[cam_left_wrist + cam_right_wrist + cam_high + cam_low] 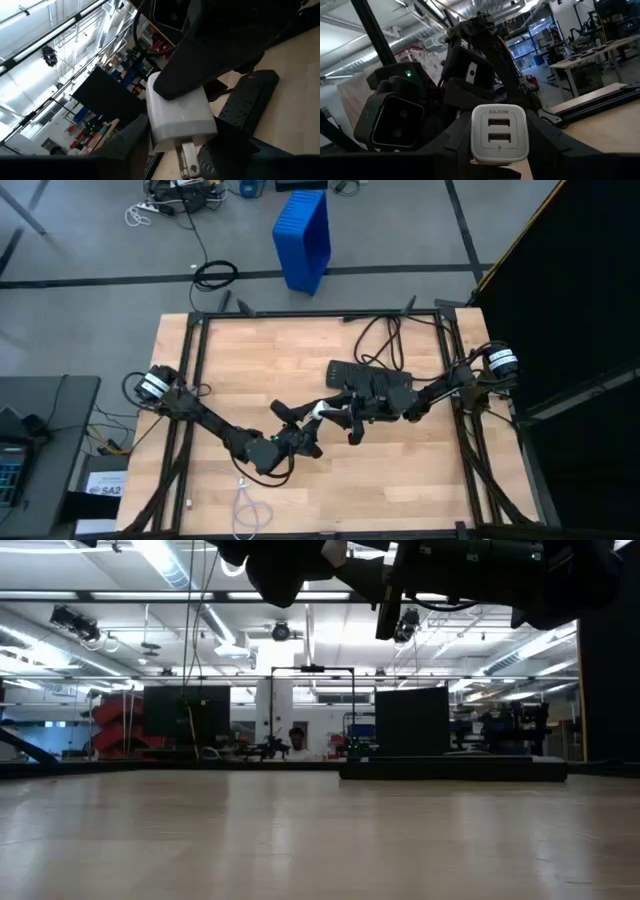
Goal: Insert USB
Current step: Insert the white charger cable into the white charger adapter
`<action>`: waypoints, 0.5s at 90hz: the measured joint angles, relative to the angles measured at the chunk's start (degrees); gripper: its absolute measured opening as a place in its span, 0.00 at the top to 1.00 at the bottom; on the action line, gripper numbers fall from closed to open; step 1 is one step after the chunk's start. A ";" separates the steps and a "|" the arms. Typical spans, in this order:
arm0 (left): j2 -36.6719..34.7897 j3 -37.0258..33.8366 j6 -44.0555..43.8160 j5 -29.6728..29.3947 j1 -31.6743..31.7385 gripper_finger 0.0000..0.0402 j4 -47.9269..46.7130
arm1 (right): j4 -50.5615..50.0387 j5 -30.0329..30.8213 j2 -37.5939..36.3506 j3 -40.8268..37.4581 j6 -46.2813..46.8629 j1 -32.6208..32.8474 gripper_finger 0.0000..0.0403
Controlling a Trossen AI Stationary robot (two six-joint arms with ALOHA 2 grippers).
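- The right tool is clamped on a white charger block, its two USB ports facing the right wrist camera, one above the other.
- In the left wrist view that same white charger block fills the centre of the frame, pinched by a dark finger from above, metal prongs sticking out toward the lower edge.
- In the high view both tools meet mid-worktop, just left of centre: the right tool reaches in from the right, the left tool comes up from the lower left.
- The left tool's fingers: cannot tell whether they are open or closed; its tip sits right beside the charger.
- The black power strip lies flat just above the right tool, its dark cord looping toward the worktop's top edge.
- The USB, a thin white cable, lies coiled near the bottom edge of the wooden worktop, lower left of centre, well apart from both tools.
- A blue crate stands on the floor beyond the worktop, at the top of the frame.
- Low view: both arms hang above, the power strip a dark bar at right.
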 joint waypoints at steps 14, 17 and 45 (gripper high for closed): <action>0.00 -0.05 0.01 0.04 -0.01 0.67 -0.09 | -0.77 -0.02 -0.08 0.00 0.30 -0.04 0.69; 0.01 -0.08 0.01 0.05 -0.06 0.67 -0.20 | -1.14 -0.16 -0.13 0.00 0.28 -0.04 0.69; 0.11 -0.11 2.37 -1.06 -1.98 0.67 -0.21 | -1.61 -2.51 -0.24 0.02 -11.96 -0.28 0.57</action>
